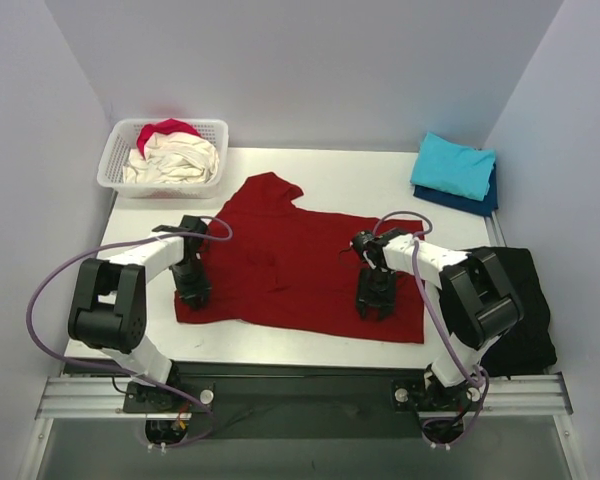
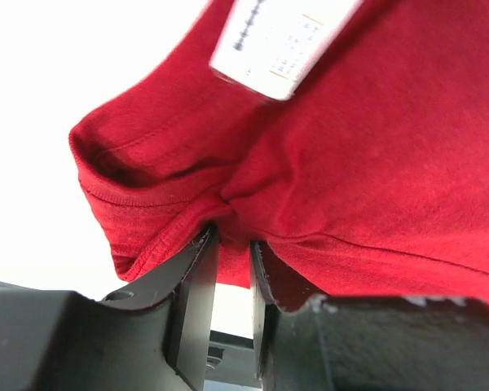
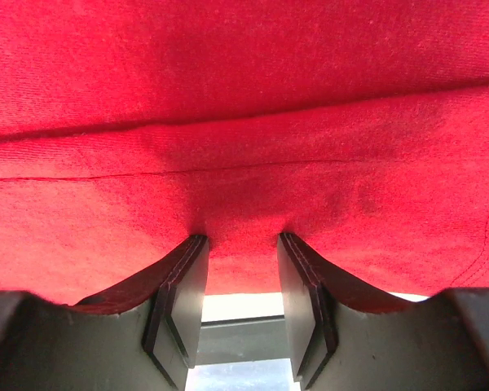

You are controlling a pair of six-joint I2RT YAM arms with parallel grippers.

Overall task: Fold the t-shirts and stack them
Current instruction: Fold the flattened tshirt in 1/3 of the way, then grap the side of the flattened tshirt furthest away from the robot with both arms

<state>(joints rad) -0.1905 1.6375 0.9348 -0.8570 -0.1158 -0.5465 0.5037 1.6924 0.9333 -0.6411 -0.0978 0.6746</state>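
Note:
A dark red t-shirt [image 1: 300, 265] lies spread flat on the table. My left gripper [image 1: 192, 290] stands at its near left corner. In the left wrist view the jaws are nearly together and the hem [image 2: 159, 244] bunches and puckers between the fingertips [image 2: 205, 244]. My right gripper [image 1: 373, 300] stands on the near hem at the right. Its jaws are part open, and the tips press into the red cloth [image 3: 244, 163] with the hem between them. A folded turquoise t-shirt [image 1: 454, 165] lies on a folded navy one [image 1: 485, 203] at the back right.
A white lattice basket [image 1: 117, 160] at the back left holds a cream t-shirt [image 1: 180, 160] and a pink-red one [image 1: 168, 128]. A black cloth [image 1: 530, 310] hangs over the table's right edge. A white label [image 2: 277, 45] shows on the red shirt.

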